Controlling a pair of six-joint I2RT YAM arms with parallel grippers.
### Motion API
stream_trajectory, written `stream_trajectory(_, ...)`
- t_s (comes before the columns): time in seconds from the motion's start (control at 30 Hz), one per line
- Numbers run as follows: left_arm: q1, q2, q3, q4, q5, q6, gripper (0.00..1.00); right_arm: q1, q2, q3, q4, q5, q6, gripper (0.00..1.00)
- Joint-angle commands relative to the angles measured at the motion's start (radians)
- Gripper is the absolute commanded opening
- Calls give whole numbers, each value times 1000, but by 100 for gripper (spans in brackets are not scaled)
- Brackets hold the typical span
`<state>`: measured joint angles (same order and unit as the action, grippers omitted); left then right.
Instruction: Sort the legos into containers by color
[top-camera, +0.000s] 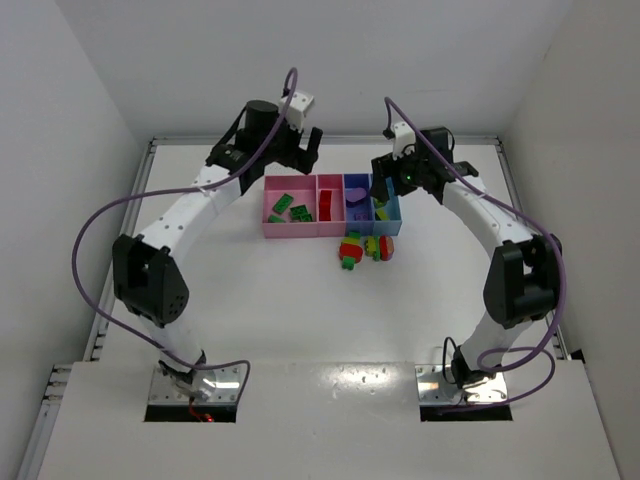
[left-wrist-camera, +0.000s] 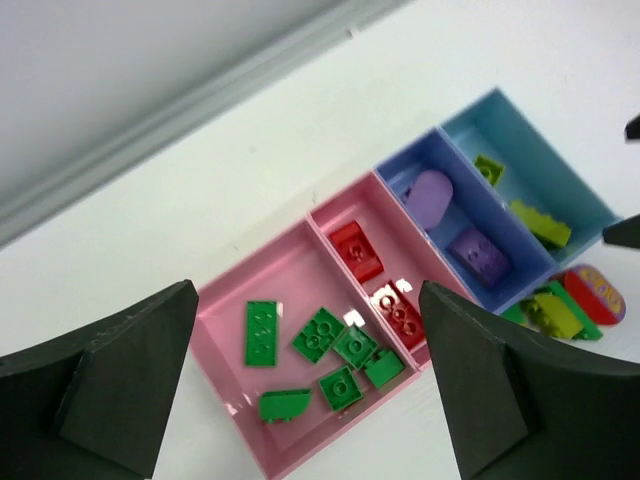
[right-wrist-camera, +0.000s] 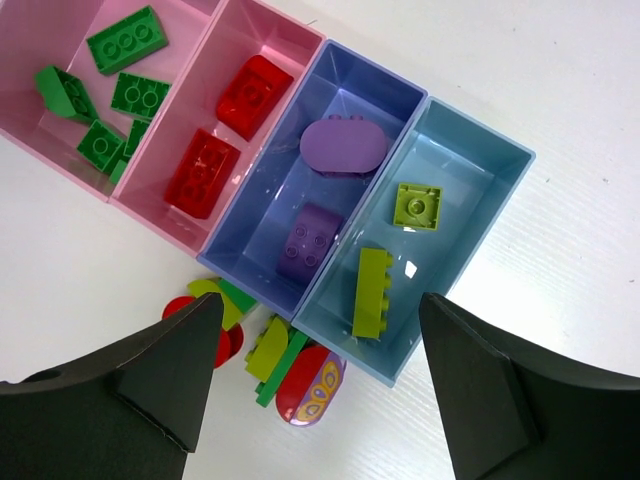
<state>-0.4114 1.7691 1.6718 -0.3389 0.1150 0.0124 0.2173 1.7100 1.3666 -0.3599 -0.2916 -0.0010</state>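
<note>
Over bins (right-wrist-camera: 370, 105), left end effector (left-wrist-camera: 305, 375) and right end effector (right-wrist-camera: 320, 380) gape empty; stacks (right-wrist-camera: 305, 385) alongside probably need splitting.

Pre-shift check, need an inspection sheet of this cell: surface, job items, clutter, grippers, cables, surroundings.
Surface: white table.
Job's things: containers hold green, red, purple and yellow-green legos separately; mixed stacks lie unsorted in front.
Clutter: nothing seen.
Grippers: left gripper and right gripper both open, empty, by the containers.
Cables: purple cables loop beside both arms.
Surroundings: white walls.
</note>
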Motion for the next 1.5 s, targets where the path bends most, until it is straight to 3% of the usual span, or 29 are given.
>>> stream_trajectory(0.0, -30, -83, -3, 37, -151, -40, 100, -7, -44, 29, 29, 3, -13, 80)
stream_trajectory(0.07, -40, -124, -40, 46, -173, -40, 100, -16, -53, 29, 29, -6, -13, 80)
stream_trajectory(0.2, -30, -243, -171, 67, 61, 0, 100, -26, -53, 29, 29, -15, -13, 80)
stream_trajectory(0.23, -74, -264, -223, 67, 61, 9, 97, -26, -53, 29, 29, -15, -13, 80)
stream_trajectory(0.37, -170, -356, -380, 92, -58, -84, 85, -35, -73, 11, 29, -3, 7, 80)
stream_trajectory(0.5, -248, -425, -506, 115, -179, -190, 83, -44, -99, -41, 38, 6, 30, 81)
stream_trajectory(0.77, -334, -412, -619, 135, -282, -330, 83, -53, -153, -92, 38, 16, 61, 82)
stream_trajectory(0.8, -348, -384, -632, 147, -297, -353, 83, -53, -162, -101, 38, 28, 61, 89)
stream_trajectory(1.03, -417, -243, -589, 167, -296, -425, 83, -73, -205, -141, 29, 37, 61, 94)
stream_trajectory(1.47, -469, 12, -455, 167, -291, -502, 79, -139, -285, -207, 29, 19, 70, 94)
